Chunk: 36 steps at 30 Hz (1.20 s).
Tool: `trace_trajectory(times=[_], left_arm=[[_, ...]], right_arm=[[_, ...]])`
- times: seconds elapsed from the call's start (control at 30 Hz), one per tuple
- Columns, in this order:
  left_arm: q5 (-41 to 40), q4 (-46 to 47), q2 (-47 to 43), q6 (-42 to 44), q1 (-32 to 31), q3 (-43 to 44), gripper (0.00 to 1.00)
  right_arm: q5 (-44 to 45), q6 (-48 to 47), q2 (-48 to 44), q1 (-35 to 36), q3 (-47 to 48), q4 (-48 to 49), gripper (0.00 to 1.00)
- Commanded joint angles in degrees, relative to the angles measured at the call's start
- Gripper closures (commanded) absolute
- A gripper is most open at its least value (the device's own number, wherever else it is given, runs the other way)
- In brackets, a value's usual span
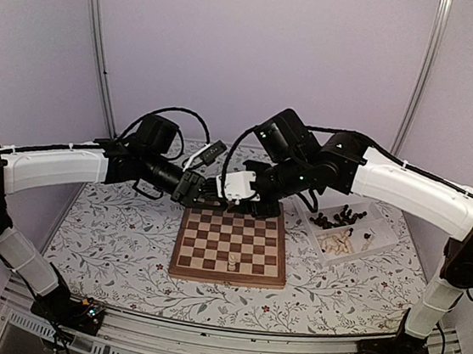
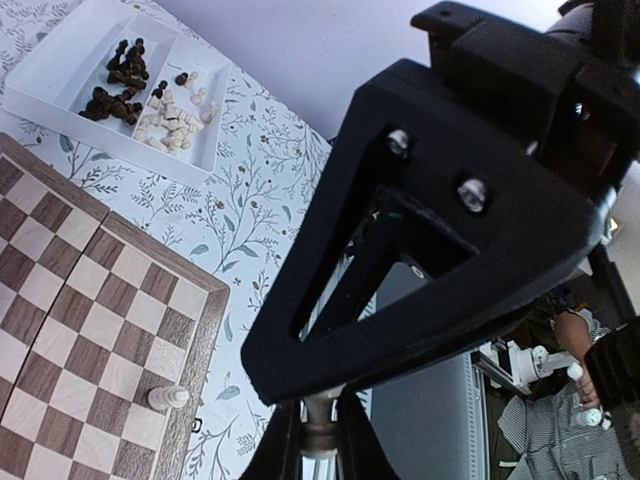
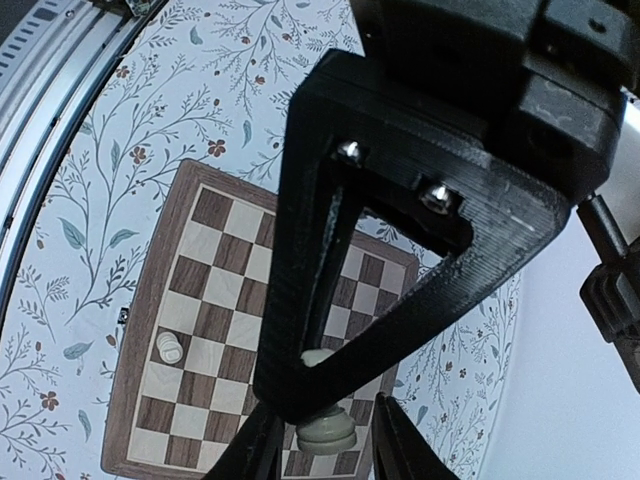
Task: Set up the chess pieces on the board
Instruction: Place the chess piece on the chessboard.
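My two grippers meet above the far edge of the board [image 1: 227,275]. The left gripper [image 1: 203,189] [image 2: 320,425] is shut on a cream chess piece [image 2: 320,432] and holds it in the air. In the right wrist view that piece [image 3: 328,436] hangs base-first between the right gripper's [image 1: 234,187] [image 3: 328,432] fingers, with a gap on each side, so that gripper is open. The left gripper's triangular finger covers the piece's middle. Another cream piece [image 1: 232,262] [image 2: 167,398] [image 3: 170,347] stands on the board [image 2: 70,300] [image 3: 215,290] near its front edge.
A white partitioned tray [image 1: 378,220] [image 2: 62,52] sits right of the board, with dark pieces [image 1: 340,216] [image 2: 115,85] and cream pieces [image 1: 342,240] [image 2: 170,122] in it. A floral cloth [image 1: 111,231] covers the table. Metal rails run along the near edge.
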Motion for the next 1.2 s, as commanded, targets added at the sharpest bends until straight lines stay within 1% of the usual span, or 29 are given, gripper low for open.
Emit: trace_trajectory(times=[0.0, 0.07, 0.13, 0.23, 0.27, 0.33, 0.4, 0.43, 0.5, 0.53, 0.6, 0.73, 0.87, 1.17], left_arm=[[1.77, -0.34, 0.75, -0.02, -1.01, 1.14, 0.93], [1.67, -0.33, 0.89, -0.06, -1.06, 1.33, 0.93], [1.55, -0.29, 0.93, -0.29, -1.05, 1.54, 0.89], [-0.58, -0.69, 0.05, -0.14, -1.05, 1.8, 0.73], [-1.89, -0.36, -0.85, -0.1, -1.05, 1.48, 0.66], [-5.64, 2.82, -4.19, 0.06, -1.15, -0.6, 0.56], [-11.26, 12.13, -9.9, -1.4, -1.41, -5.7, 0.48], [-13.88, 19.85, -13.08, -2.4, -1.85, -9.6, 0.43], [-20.21, 33.72, -18.99, -3.09, -3.29, -18.64, 0.39], [-23.13, 39.3, -21.17, -2.78, -4.15, -21.53, 0.39], [-27.23, 44.58, -23.01, -1.21, -5.48, -24.06, 0.39], [-30.52, 45.98, -22.54, 3.57, -8.34, -24.38, 0.4], [-31.09, 45.06, -20.33, 5.12, -9.99, -23.06, 0.42], [-30.45, 44.6, -15.7, 4.83, -11.29, -19.76, 0.56]], right_arm=[[2.42, -1.02, 0.97, 1.25, -0.14, 1.5, 0.7], [2.58, -1.03, 0.94, 1.44, -0.24, 1.59, 0.74], [2.8, -1.03, 0.94, 1.58, -0.35, 1.69, 0.79], [2.83, -0.16, 0.32, 1.55, -0.65, 2.34, 0.83], [2.77, 0.39, 0.06, 1.6, -0.94, 2.64, 0.84], [0.91, 2.91, -1.09, 0.91, -1.91, 3.61, 0.86], [-5.06, 6.19, -2.48, -1.17, -2.48, 4.24, 0.88], [-9.13, 7.89, -3.53, -2.57, -2.82, 4.69, 0.88], [-19.77, 12.68, -4.92, -5.88, -4.31, 5.81, 0.89], [-24.73, 15.0, -5.7, -7.7, -5.62, 6.61, 0.89], [-32.58, 18.57, -6.16, -9.66, -6.78, 7.27, 0.89], [-39.42, 22.44, -6.27, -12.29, -7.16, 8.56, 0.89], [-40.98, 23.5, -6.18, -13.13, -7.09, 8.84, 0.89], [-41.93, 23.3, -6.26, -13.17, -7.4, 8.86, 0.88]])
